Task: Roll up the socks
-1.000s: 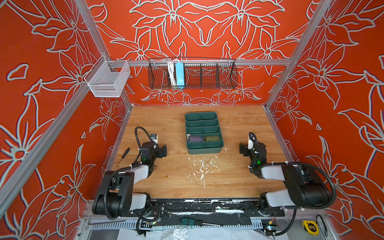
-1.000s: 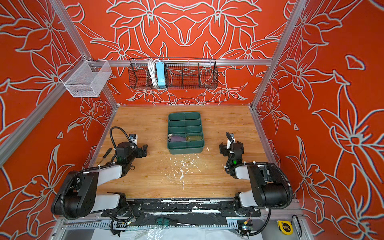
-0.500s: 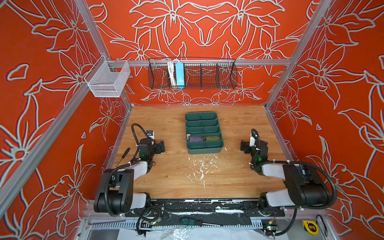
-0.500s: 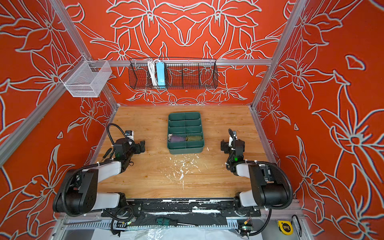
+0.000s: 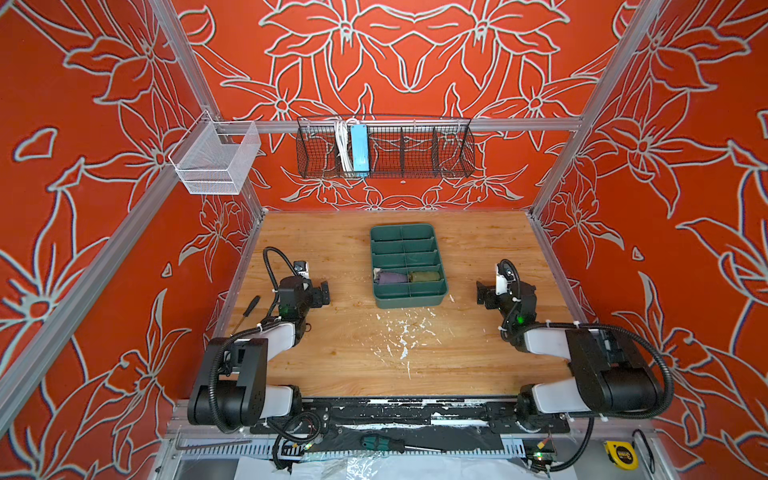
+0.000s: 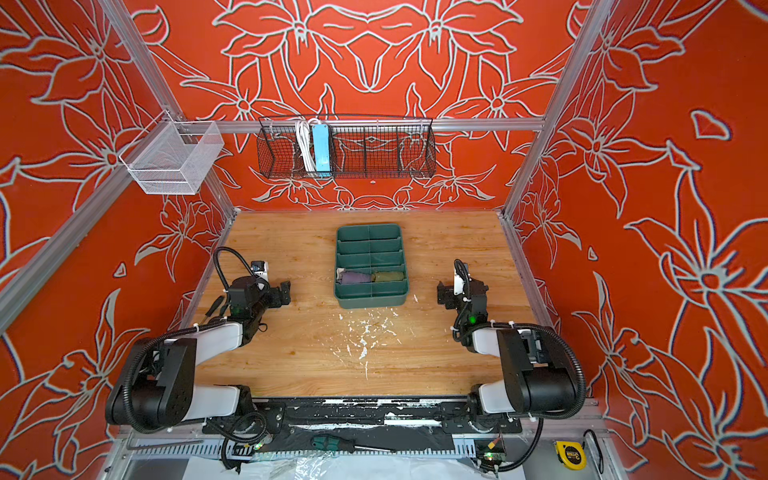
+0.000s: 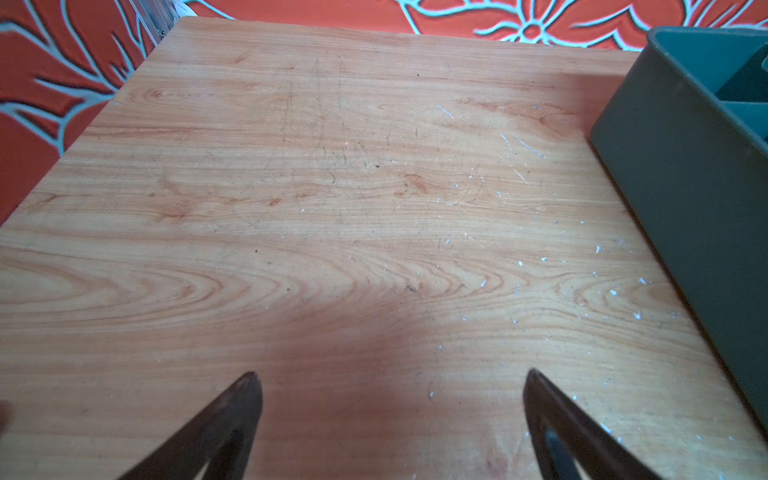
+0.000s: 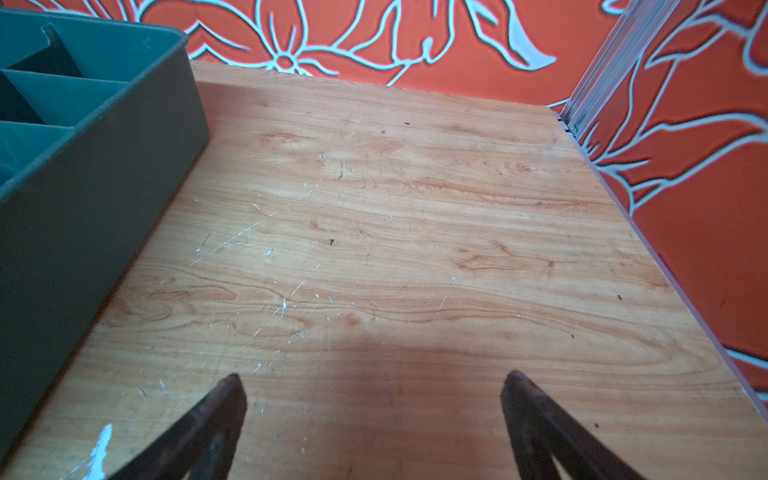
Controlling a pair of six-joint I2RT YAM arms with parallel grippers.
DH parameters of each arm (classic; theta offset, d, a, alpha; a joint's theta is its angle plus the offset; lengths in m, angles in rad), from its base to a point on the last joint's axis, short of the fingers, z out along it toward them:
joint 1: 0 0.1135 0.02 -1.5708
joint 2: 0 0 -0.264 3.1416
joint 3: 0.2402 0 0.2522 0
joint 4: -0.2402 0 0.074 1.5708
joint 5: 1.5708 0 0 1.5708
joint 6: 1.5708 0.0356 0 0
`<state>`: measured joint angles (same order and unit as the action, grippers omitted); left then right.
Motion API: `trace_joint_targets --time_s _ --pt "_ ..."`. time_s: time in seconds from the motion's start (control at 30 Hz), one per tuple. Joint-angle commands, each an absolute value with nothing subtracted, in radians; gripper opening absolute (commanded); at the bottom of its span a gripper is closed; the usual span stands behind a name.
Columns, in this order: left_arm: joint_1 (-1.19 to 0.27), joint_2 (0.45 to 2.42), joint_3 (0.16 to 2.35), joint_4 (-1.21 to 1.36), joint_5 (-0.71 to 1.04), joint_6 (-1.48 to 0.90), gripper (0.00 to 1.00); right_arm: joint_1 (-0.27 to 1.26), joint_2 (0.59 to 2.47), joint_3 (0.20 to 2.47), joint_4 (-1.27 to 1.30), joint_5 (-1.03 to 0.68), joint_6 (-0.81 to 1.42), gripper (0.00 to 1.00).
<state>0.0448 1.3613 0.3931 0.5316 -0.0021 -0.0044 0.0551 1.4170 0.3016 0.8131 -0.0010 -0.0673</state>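
Note:
Two rolled socks lie side by side in one row of the green divided tray [image 5: 409, 300] [image 6: 371, 300]: the purple sock [image 5: 390, 277] [image 6: 354, 277] on the left, the olive green sock [image 5: 424, 276] [image 6: 388, 276] on the right. My left gripper [image 5: 322, 291] [image 6: 285, 291] hovers low over bare wood left of the tray, open and empty. My right gripper [image 5: 482, 293] [image 6: 441, 294] is right of the tray, also open and empty. In the wrist views, the left gripper [image 7: 390, 382] and right gripper [image 8: 372, 384] each have their fingers spread over bare table, with the tray wall [image 7: 685, 187] [image 8: 83, 208] beside them. The socks are hidden there.
A black screwdriver [image 5: 249, 305] lies at the table's left edge. White flecks [image 5: 401, 336] mark the wood in front of the tray. A black wire basket [image 5: 384, 147] and a white mesh basket [image 5: 216, 160] hang on the walls. A green-handled screwdriver [image 5: 376, 442] and tape measure [image 5: 621, 455] lie beyond the front rail.
Both wrists have edged slightly toward the far side of the table. Both grippers stay open, and the socks and tray have not moved.

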Motion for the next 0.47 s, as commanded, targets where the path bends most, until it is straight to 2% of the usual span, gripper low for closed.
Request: trace_joint_targets --time_s 0.0,0.43 --pt "0.040 1.353 0.394 0.533 -0.006 -0.018 0.97 0.049 1.405 0.299 0.831 -0.023 -0.070 0.98" --pt "0.040 1.352 0.395 0.532 -0.008 -0.018 0.97 0.049 1.404 0.299 0.830 -0.021 -0.071 0.98"
